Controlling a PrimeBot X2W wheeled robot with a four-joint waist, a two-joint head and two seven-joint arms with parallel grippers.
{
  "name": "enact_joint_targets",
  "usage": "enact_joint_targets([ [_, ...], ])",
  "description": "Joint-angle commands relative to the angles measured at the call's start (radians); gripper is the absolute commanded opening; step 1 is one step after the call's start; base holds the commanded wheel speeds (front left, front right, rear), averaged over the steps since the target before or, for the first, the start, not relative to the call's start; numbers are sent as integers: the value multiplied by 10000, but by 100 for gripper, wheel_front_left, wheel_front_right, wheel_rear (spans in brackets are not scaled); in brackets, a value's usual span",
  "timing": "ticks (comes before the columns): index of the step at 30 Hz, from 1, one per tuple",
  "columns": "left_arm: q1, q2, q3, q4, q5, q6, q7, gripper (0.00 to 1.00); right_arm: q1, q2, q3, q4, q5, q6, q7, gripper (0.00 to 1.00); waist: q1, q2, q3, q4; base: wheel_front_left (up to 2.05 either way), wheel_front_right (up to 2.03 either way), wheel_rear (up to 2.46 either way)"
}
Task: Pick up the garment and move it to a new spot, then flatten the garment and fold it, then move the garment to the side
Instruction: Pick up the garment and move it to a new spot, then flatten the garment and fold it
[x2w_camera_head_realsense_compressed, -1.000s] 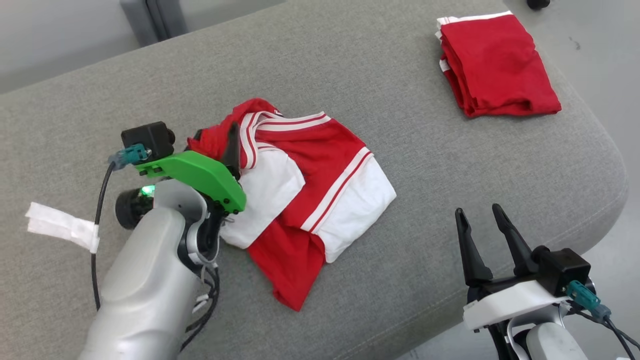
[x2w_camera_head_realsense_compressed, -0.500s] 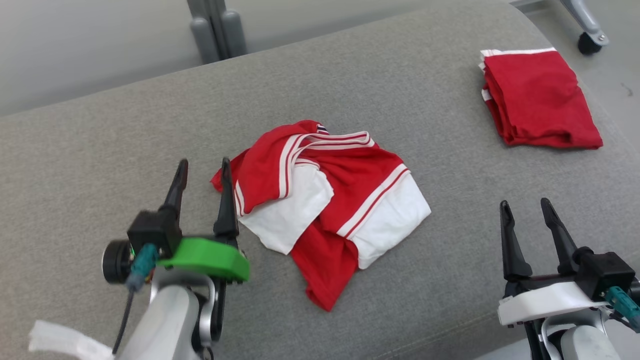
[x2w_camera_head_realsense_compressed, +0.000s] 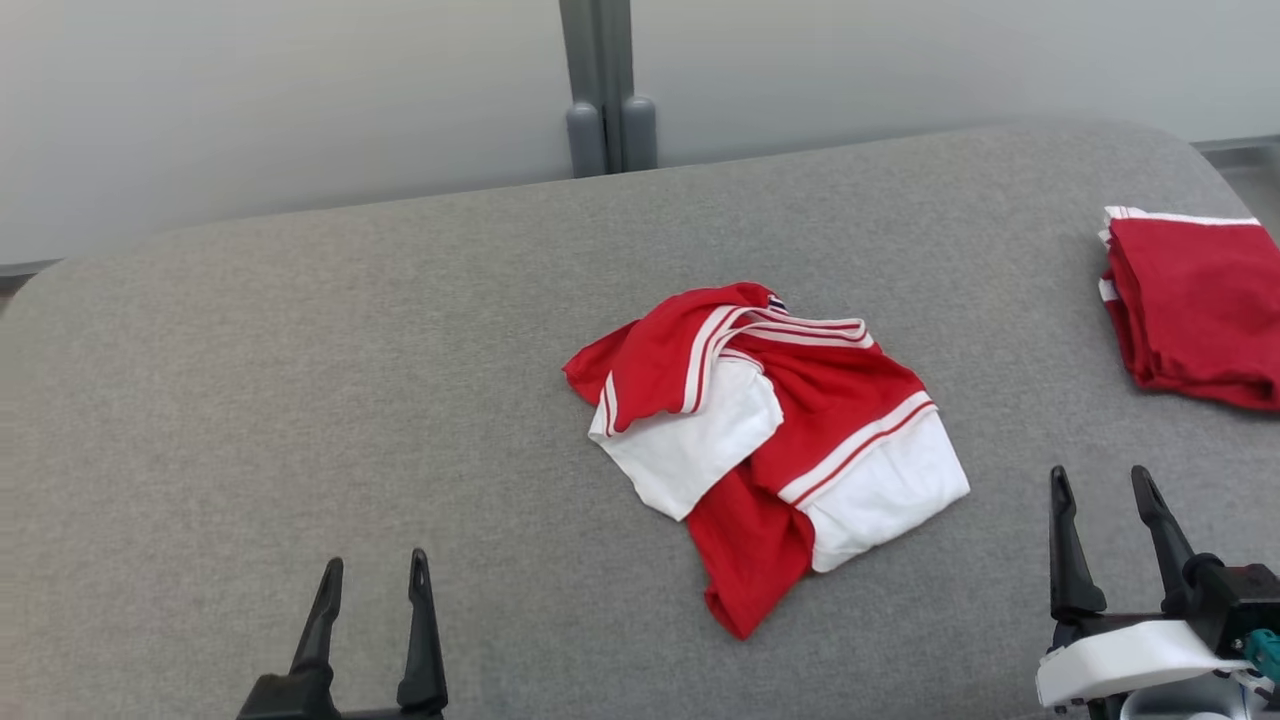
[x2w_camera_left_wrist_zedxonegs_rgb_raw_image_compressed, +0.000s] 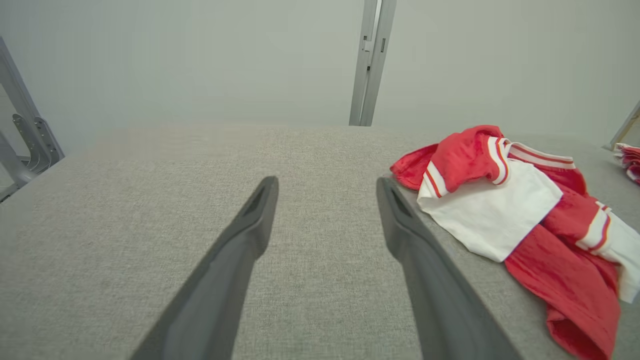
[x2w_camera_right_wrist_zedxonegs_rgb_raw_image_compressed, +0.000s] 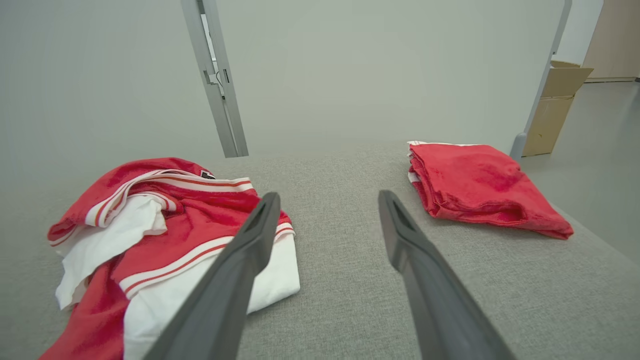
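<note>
The garment (x2w_camera_head_realsense_compressed: 775, 440), red with white panels and striped trim, lies crumpled at the middle of the grey cushioned surface (x2w_camera_head_realsense_compressed: 300, 380). It shows at the right of the left wrist view (x2w_camera_left_wrist_zedxonegs_rgb_raw_image_compressed: 505, 200) and at the left of the right wrist view (x2w_camera_right_wrist_zedxonegs_rgb_raw_image_compressed: 165, 220). My left gripper (x2w_camera_head_realsense_compressed: 375, 575) stands open at the lower left, well apart from the garment, with nothing between its fingers. My right gripper (x2w_camera_head_realsense_compressed: 1100, 485) stands open at the lower right, also empty and clear of the cloth.
A folded red garment (x2w_camera_head_realsense_compressed: 1195, 305) lies at the surface's right end, also seen in the right wrist view (x2w_camera_right_wrist_zedxonegs_rgb_raw_image_compressed: 480, 187). A grey post (x2w_camera_head_realsense_compressed: 605, 90) stands behind the surface against a pale wall. A cardboard box (x2w_camera_right_wrist_zedxonegs_rgb_raw_image_compressed: 555, 107) sits on the floor far right.
The head camera has turned, shifting the whole picture right and down. My left gripper has drawn back from the garment's edge to the lower left, open and empty.
</note>
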Motion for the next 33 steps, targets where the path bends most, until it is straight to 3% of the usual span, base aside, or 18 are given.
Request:
enact_joint_targets([
  [1,289,-58,162,-81,152,-115,-24,100,196,-16,15,84,3,-15,-7,100,0,0,-493,582,0,0,0],
  [10,751,-170,896,-182,513,-604,-14,100,475,-17,200,470,84,-15,-7,100,0,0,-645,770,0,0,0],
  [22,651,-180,816,-66,125,-586,-15,100,293,-17,387,581,84,-15,-7,100,0,0,-535,684,0,0,0],
  [27,-14,-181,161,38,133,-929,-15,100,124,-17,495,554,69,-15,-7,100,0,0,-347,460,0,0,0],
  [33,-1583,-169,-1487,770,94,-1494,-13,100,-289,-15,689,435,49,-15,-7,100,0,0,302,-84,0,0,0],
])
